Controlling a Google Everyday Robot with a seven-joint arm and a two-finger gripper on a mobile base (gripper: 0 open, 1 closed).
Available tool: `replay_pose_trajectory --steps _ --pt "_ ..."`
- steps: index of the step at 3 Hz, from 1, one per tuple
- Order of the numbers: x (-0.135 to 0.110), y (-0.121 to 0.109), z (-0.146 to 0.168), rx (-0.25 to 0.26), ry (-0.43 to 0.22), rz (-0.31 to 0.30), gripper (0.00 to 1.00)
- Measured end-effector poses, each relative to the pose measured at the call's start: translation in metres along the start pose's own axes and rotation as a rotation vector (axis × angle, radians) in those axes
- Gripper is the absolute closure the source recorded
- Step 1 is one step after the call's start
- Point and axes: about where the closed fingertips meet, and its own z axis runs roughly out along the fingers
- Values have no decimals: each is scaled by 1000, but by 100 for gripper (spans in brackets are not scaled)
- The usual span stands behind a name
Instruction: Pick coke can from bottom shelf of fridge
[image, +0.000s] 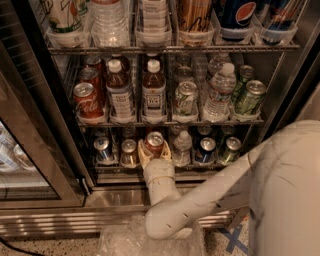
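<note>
The fridge (45, 145) stands open with its wire racks in view. On the bottom shelf (120, 169) a dark red coke can (154, 141) with a silver top stands in the middle lane. My gripper (154, 151) reaches in from below, its two pale fingers (143, 154) on either side of the can's body, shut on it. The white forearm (165, 200) runs down from the gripper to the elbow in front of the fridge's metal base.
On the bottom shelf, a blue can (103, 148) and a gold-brown can (129, 152) stand to the left, a small water bottle (182, 147), another blue can (206, 149) and a green can (230, 149) to the right. The rack above holds red cola cans (87, 100) and bottles (153, 92). Crinkled plastic (150, 240) lies on the floor.
</note>
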Motion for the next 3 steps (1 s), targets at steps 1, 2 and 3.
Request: replay_pose_trajectory --steps 1,2,3 --pt "-7 7 -22 -112 62 -1 100" --pt "-22 9 -46 -188 80 -16 100" --pt "-65 -6 -94 -258 43 -9 100"
